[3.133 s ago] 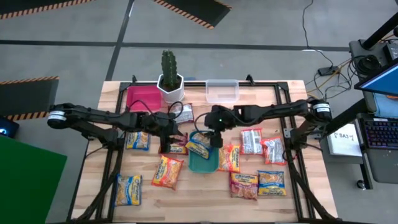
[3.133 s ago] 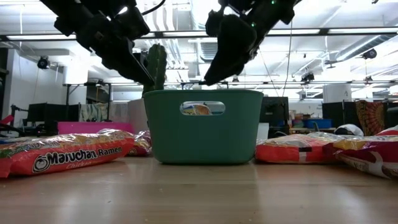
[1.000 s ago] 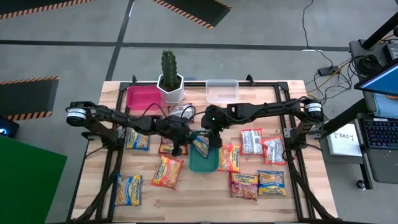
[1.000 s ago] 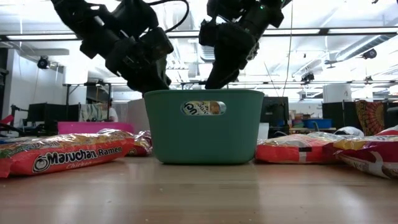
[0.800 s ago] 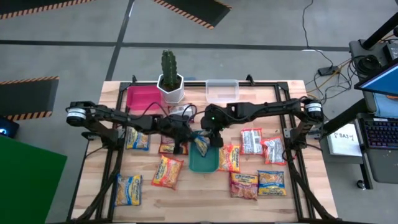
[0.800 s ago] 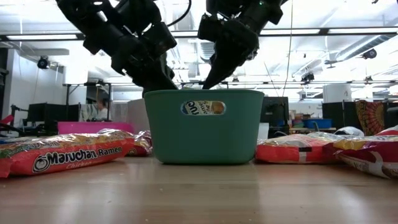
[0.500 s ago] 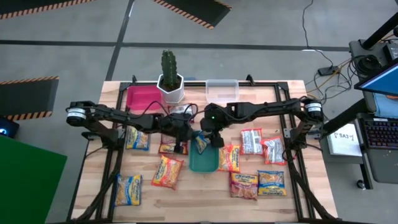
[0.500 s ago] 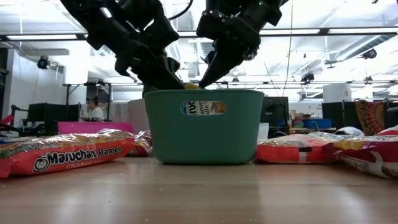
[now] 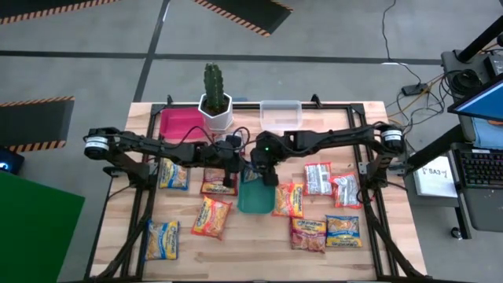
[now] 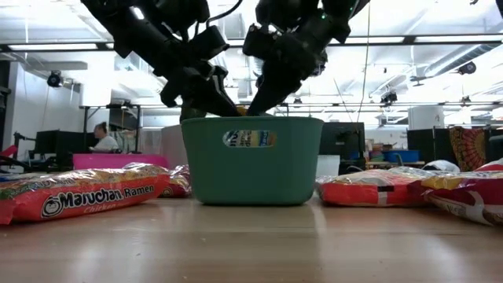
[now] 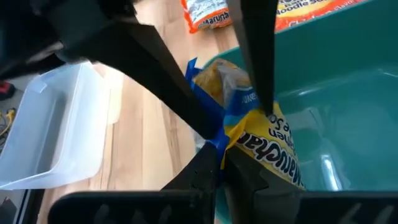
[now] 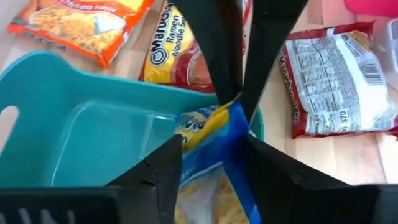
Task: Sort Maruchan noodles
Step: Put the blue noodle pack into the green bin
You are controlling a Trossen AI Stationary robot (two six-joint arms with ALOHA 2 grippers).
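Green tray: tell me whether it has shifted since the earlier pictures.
Yes. In the high view the green tray has slid slightly toward the cactus pot.

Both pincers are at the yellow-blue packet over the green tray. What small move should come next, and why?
Probably the left pincer should let go. It is shut on an edge of the yellow-blue packet, which sits tilted at the green tray's rim, half inside. The right pincer straddles the same packet, jaws closing on it, so it could seat the packet alone.
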